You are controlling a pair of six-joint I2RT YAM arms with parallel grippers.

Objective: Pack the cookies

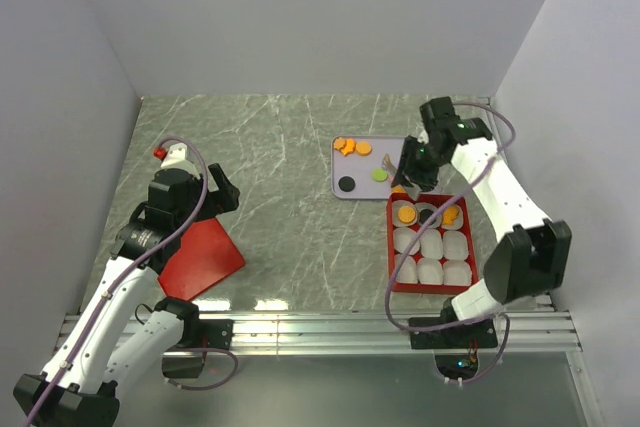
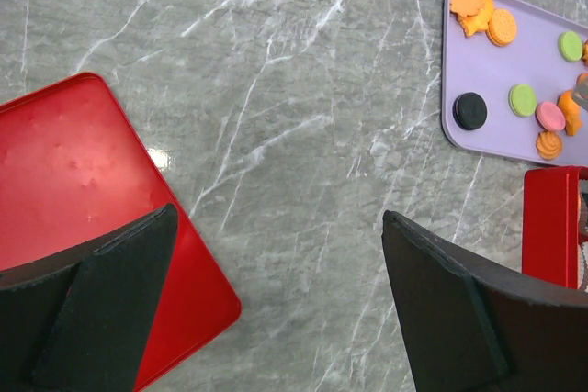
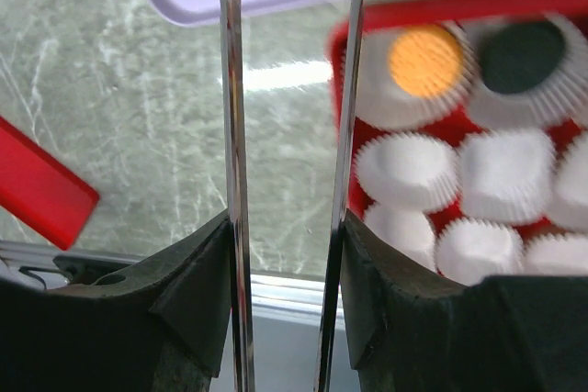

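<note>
Risk of flicked or dropped cookies (image 2: 502,27): thin metal tongs (image 3: 231,135) pinched in right gripper (image 3: 285,236), blades slightly apart and holding nothing, likely to slip on flat discs. Most on lavender tray (image 2: 514,61), three already in paper cups (image 3: 409,172) of red box (image 1: 392,247). Left gripper (image 2: 276,300) wide open, empty, partly above red lid (image 2: 73,172). No legible writing or brands.

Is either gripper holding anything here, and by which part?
The right gripper holds metal tongs, its fingers pressed against the outside of both blades. The left gripper is open and holds nothing.
</note>
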